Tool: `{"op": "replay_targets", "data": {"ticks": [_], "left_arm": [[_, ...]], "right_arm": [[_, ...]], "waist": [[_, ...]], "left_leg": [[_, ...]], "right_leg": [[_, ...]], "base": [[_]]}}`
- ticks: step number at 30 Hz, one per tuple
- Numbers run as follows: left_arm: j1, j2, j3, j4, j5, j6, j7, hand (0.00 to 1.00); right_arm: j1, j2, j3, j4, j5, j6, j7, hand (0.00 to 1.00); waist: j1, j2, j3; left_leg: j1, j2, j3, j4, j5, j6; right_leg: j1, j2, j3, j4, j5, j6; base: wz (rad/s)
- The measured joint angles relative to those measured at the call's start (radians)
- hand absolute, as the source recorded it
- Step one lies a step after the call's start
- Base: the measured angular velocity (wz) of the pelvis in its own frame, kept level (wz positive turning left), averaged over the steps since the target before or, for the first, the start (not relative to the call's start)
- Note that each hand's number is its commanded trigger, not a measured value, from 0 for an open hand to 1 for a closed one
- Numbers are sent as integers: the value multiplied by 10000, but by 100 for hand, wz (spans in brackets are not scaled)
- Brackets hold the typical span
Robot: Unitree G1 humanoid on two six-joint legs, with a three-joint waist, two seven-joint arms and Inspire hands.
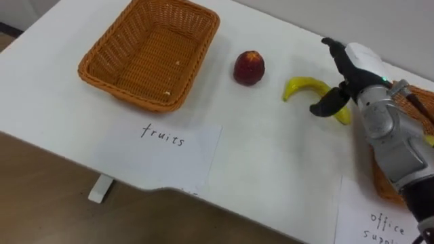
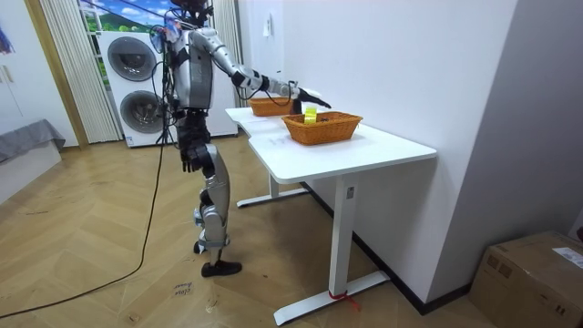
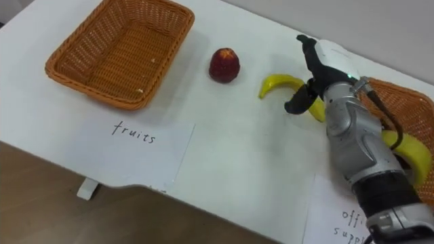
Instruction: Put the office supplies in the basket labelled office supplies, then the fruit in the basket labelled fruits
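An empty woven fruit basket (image 1: 149, 54) stands at the table's far left. To its right lie a red apple (image 1: 249, 68) and a yellow banana (image 1: 305, 87) on the white table (image 1: 271, 163). My right hand (image 1: 354, 66) hovers open over the banana's right end, fingers straight and thumb hanging down beside it. At the right edge a second woven basket (image 3: 397, 102), partly hidden by my forearm, holds a yellow tape roll (image 3: 411, 154). My left hand (image 2: 189, 161) hangs by my thigh in the room view.
A paper label (image 1: 169, 146) lies before the fruit basket and another (image 3: 339, 217) before the right basket. The table's front edge runs close below the labels. I stand at the table's long front side, with washing machines (image 2: 134, 87) behind me.
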Motion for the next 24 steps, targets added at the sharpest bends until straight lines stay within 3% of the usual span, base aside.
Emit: {"op": "replay_targets", "data": {"ticks": [7, 18, 22, 24], "left_arm": [[-73, 47, -13, -23, 6, -4, -2, 0], [-159, 155, -336, 7, 7, 64, 12, 0], [-156, 162, -589, -7, 6, 146, 13, 0], [-156, 159, -771, -7, 4, 194, -3, 0]], "right_arm": [[-412, -2, 60, 850, -33, -103, -1, 0], [-601, -14, 330, 1165, -41, -101, -99, 0], [-621, -15, 341, 1226, -35, -112, -266, 0], [-700, -15, 342, 1388, -34, -121, -294, 0]], "waist": [[31, 56, 41], [39, 137, 85], [41, 208, 75], [43, 287, 28]], "left_leg": [[-123, -107, -201, 69, 18, 30], [-145, -117, -202, 74, 37, 25], [-178, -117, -210, 87, 41, 22], [-175, -121, -209, 89, 54, 26]], "right_leg": [[12, -100, -336, 0, 0, 0], [10, -102, -338, 1, 6, -9], [-13, -103, -351, 0, 16, -26], [-11, -105, -352, 0, 19, -30]], "base": [[9], [0], [0], [0]]}}
